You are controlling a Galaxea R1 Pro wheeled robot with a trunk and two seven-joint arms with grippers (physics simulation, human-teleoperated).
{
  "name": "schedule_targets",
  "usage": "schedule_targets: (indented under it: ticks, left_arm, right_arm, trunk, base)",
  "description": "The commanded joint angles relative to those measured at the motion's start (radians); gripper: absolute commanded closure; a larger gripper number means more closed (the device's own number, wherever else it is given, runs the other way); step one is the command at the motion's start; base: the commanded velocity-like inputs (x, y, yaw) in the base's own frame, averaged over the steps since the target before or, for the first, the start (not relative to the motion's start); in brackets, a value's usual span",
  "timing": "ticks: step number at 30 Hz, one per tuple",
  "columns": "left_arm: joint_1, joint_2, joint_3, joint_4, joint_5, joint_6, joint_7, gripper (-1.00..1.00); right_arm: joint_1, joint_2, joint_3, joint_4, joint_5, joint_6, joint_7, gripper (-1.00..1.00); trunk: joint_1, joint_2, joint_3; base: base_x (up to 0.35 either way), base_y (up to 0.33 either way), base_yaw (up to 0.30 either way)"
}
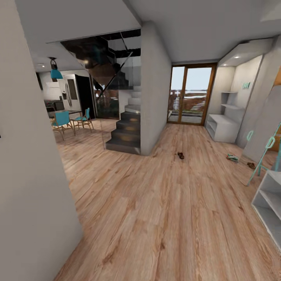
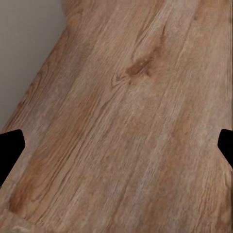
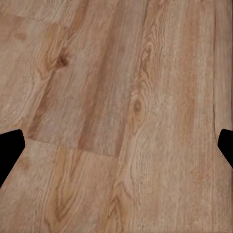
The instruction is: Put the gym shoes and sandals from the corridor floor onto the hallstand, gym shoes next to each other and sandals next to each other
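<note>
In the head view, one brown sandal (image 1: 180, 155) lies far ahead on the corridor floor (image 1: 164, 203). A white gym shoe (image 1: 232, 157) with a green stripe lies further right. A small brown shape (image 1: 251, 165), likely the other sandal, sits by the mirror's foot. The pale hallstand (image 1: 222, 127) stands at the far right beside the glass door, a low bench with wall shelves above. My left gripper (image 2: 116, 150) and right gripper (image 3: 116, 150) both hang open over bare planks, their dark fingertips far apart and nothing between them.
A teal-framed mirror (image 1: 269, 146) leans on the right wall. A white open shelf unit (image 1: 269, 201) juts in at the near right. A grey wall (image 1: 31, 175) is close on the left. Dark stairs (image 1: 127, 134) and a pillar (image 1: 154, 89) stand mid-left, with teal chairs (image 1: 62, 120) beyond.
</note>
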Motion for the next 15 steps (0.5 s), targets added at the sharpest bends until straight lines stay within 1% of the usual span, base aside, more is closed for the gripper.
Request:
schedule_targets:
  ticks: [1,15]
  left_arm:
    - [-0.001,0.000,0.000,0.000,0.004,-0.003,0.000,-1.00]
    - [0.000,0.000,0.000,0.000,0.004,-0.003,0.000,-1.00]
  right_arm:
    - [-0.001,0.000,-0.001,0.001,0.000,-0.003,0.000,-1.00]
    - [-0.001,0.000,-0.001,0.001,0.000,-0.003,-0.001,-1.00]
  trunk:
    - [0.001,0.000,-0.001]
    - [0.001,0.000,-0.001]
  base:
    - [0.338,0.000,-0.271]
    - [0.338,0.000,-0.271]
